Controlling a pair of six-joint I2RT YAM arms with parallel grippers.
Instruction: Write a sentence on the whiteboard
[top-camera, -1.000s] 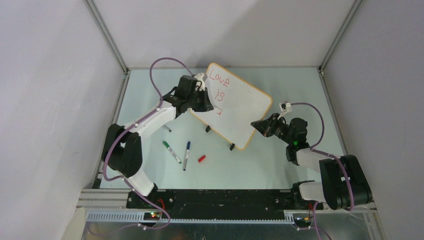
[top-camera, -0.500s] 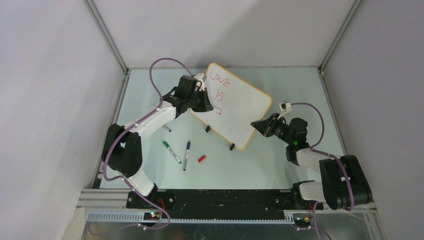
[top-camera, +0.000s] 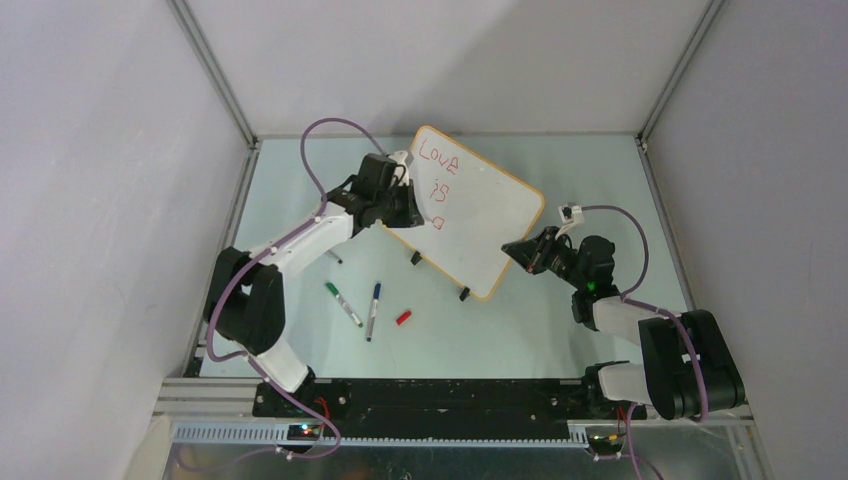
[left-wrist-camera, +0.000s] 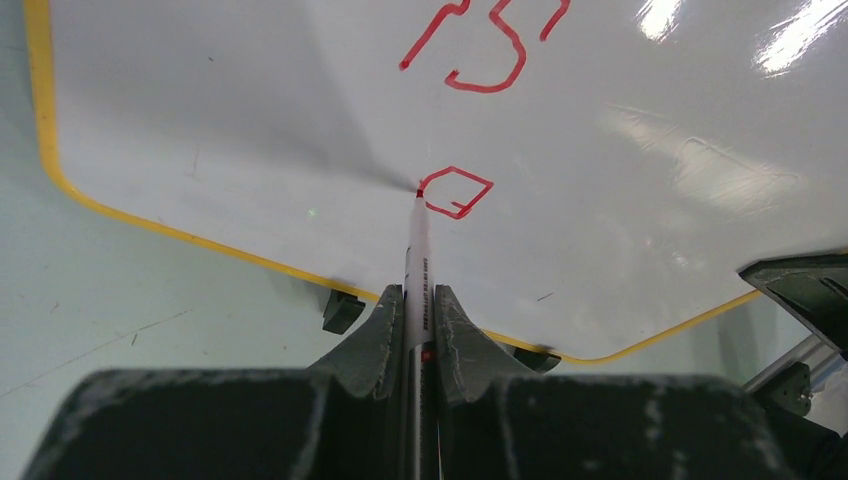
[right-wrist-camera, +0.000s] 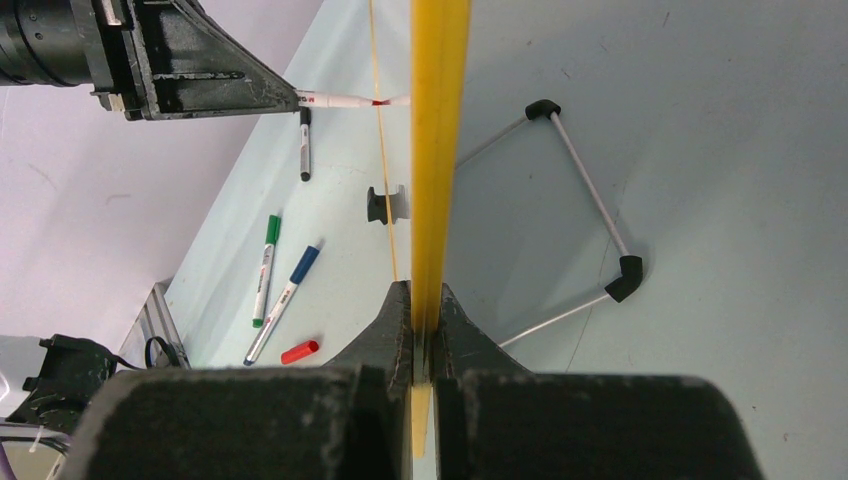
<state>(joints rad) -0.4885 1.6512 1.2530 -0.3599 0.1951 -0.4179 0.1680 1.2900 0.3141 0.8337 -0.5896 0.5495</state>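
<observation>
The whiteboard (top-camera: 470, 215) stands tilted on two black clip feet (top-camera: 464, 294) in the middle of the table. Its sentence reads "Love" (top-camera: 437, 153) and "is" (top-camera: 437, 189) in red, with a small closed loop (left-wrist-camera: 456, 191) beneath them. My left gripper (left-wrist-camera: 420, 295) is shut on a red marker (left-wrist-camera: 418, 250), whose tip touches the board at the loop's left corner. My right gripper (right-wrist-camera: 425, 290) is shut on the whiteboard's orange edge (right-wrist-camera: 438, 150) at the middle of its right side, seen edge-on in the right wrist view.
A green marker (top-camera: 342, 303), a blue marker (top-camera: 373, 310) and a red cap (top-camera: 403, 317) lie in front of the board. A black marker (right-wrist-camera: 304, 145) lies beneath the left arm. A wire stand (right-wrist-camera: 590, 210) rests behind the board. Enclosure walls close in both sides.
The mark on the third line has grown from an open bracket-like stroke into a closed loop. The left gripper shifted slightly with the marker. The right arm has not moved.
</observation>
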